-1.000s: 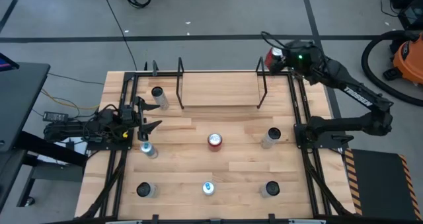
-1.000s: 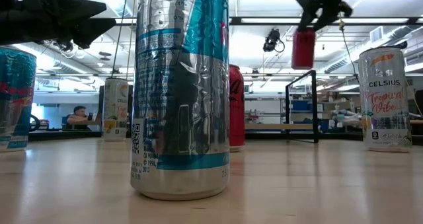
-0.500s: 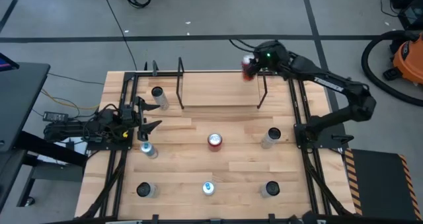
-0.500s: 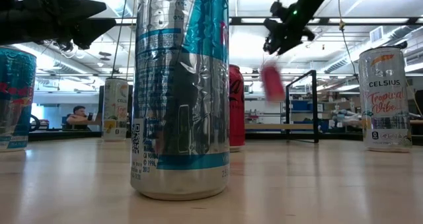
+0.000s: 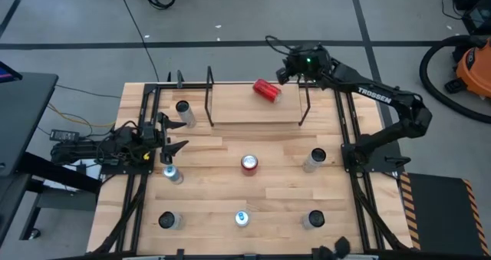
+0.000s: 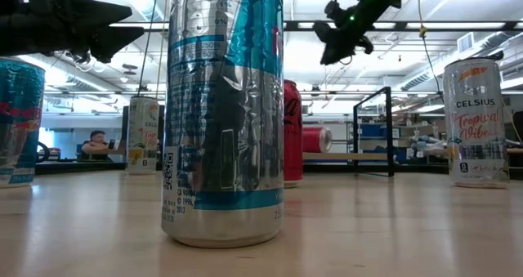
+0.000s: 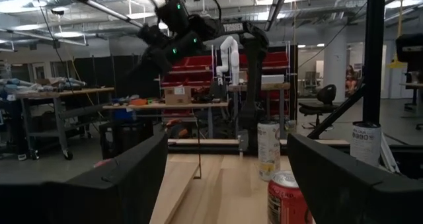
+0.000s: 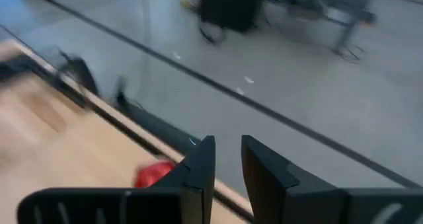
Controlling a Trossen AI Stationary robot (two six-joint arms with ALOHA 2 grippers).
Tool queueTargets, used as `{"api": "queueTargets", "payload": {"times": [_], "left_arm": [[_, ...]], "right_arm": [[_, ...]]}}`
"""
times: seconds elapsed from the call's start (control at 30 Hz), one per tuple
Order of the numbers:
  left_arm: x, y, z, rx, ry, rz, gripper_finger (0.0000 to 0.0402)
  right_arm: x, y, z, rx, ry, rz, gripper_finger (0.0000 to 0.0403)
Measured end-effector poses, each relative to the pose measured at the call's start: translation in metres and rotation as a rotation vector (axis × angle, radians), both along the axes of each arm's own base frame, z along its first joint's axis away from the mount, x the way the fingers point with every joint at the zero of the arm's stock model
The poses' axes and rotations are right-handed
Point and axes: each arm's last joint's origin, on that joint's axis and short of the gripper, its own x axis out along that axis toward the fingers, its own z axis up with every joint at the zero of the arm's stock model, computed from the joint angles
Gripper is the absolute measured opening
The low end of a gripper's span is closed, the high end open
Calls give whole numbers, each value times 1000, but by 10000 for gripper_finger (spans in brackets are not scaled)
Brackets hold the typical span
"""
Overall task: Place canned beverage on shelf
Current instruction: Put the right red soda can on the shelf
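Red can [image 5: 267, 90] lay on its side on the shelf [image 5: 230, 113].
Right fingers [image 5: 285, 74], together and empty, hovered just beside it; left fingers [image 5: 173, 134] stood apart over the counter [image 5: 276, 191].

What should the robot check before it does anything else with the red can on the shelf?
1. Red can on the shelf: ok.
2. Can standing upright: not ok, it lies on its side.
3. Can at rest: cannot tell.
4. Right gripper free of the can: ok, jaws shut and empty, above the shelf's right end.
5. Left gripper out of the way: ok, at the table's left, jaws open.
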Motion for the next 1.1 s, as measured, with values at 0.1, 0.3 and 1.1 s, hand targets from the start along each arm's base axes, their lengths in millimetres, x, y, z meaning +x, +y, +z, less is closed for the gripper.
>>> {"api": "queueTargets", "payload": {"times": [0.1, 0.3, 1.1], "left_arm": [[0, 0, 0, 0, -1, -1, 316], [0, 0, 0, 0, 0, -1, 316], [0, 0, -2, -1, 18, -1, 316]], "right_arm": [[11, -3, -9, 37, -10, 85, 81], [22, -6, -18, 48, -14, 126, 81], [16, -10, -18, 189, -166, 5, 82]]}}
